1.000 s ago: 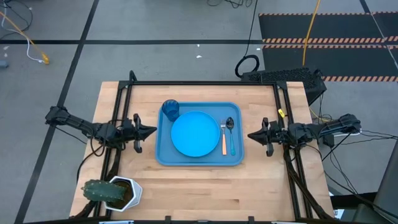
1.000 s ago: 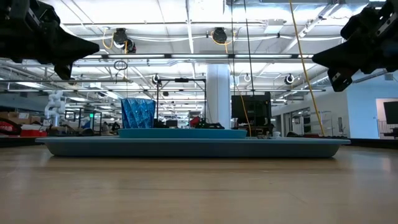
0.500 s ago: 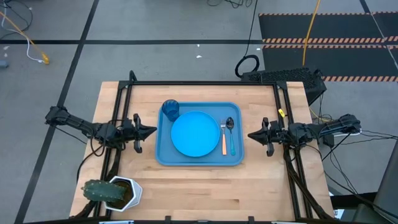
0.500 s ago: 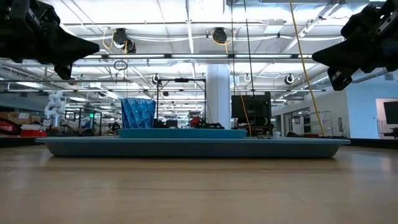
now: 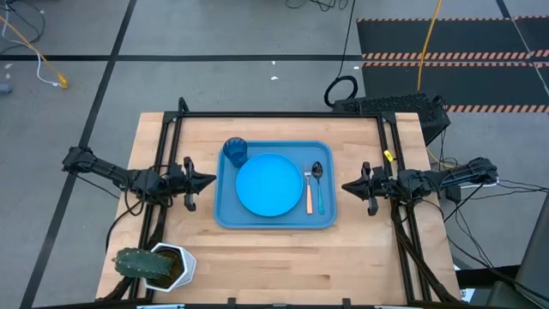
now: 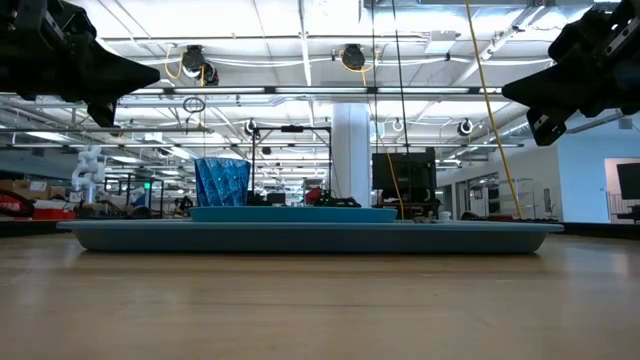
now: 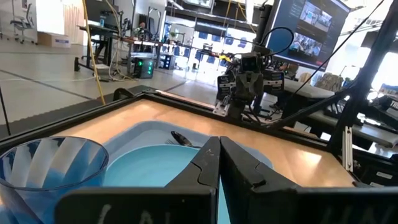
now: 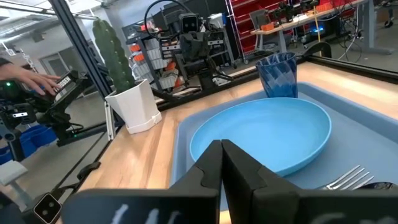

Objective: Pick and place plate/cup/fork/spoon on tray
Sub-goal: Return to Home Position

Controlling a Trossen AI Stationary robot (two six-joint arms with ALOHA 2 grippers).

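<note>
The blue tray (image 5: 230, 216) lies in the middle of the table. On it rest the round blue plate (image 5: 268, 185), the dark-blue cup (image 5: 235, 151) upright at its far left corner, and the orange-handled fork (image 5: 309, 194) and blue-handled spoon (image 5: 319, 187) side by side right of the plate. My left gripper (image 5: 213, 181) is shut and empty above the table, left of the tray. My right gripper (image 5: 345, 185) is shut and empty, right of the tray. The plate (image 8: 267, 134) and cup (image 8: 277, 74) also show in the right wrist view.
A white pot with a green cactus (image 5: 154, 264) stands at the table's near left corner. A black frame (image 5: 274, 114) runs along the table's far edge and sides. Bare wood lies near the front edge.
</note>
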